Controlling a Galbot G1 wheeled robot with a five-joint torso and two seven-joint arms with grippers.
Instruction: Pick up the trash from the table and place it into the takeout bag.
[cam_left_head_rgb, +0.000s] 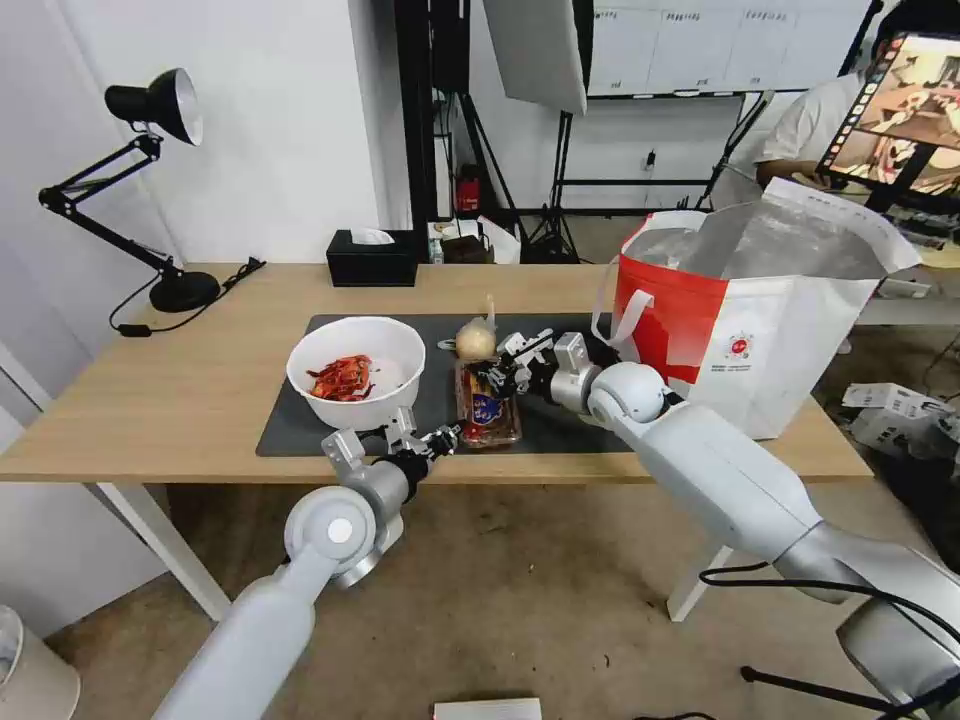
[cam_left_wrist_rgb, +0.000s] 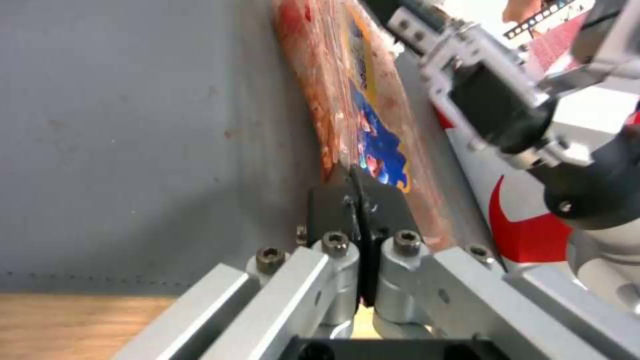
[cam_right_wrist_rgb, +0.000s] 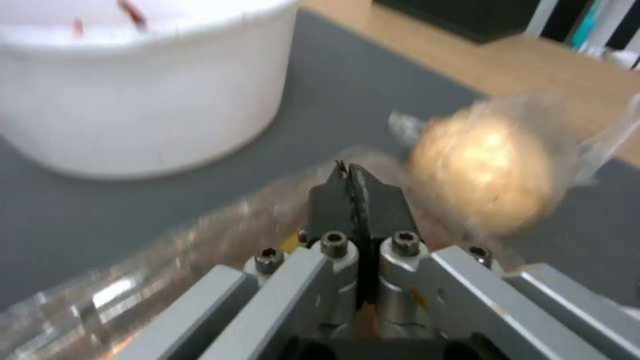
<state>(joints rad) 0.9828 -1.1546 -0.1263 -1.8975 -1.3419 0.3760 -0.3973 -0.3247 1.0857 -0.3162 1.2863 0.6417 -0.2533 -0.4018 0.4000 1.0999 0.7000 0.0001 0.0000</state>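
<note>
The clear clamshell tray lies on the dark mat of the table, red and blue scraps showing inside it. My left gripper is shut on the tray's near rim, fingers pressed together. From the far end, my right gripper is shut on the opposite rim. The knotted bag with a beige lump touches the tray's far end. Left of the tray stands the white bowl with red scraps. The takeout bag stands open at the right.
A black tissue box sits at the table's back edge, and a black desk lamp at the back left. The takeout bag's white handle hangs near my right wrist. Small boxes lie on the floor to the right.
</note>
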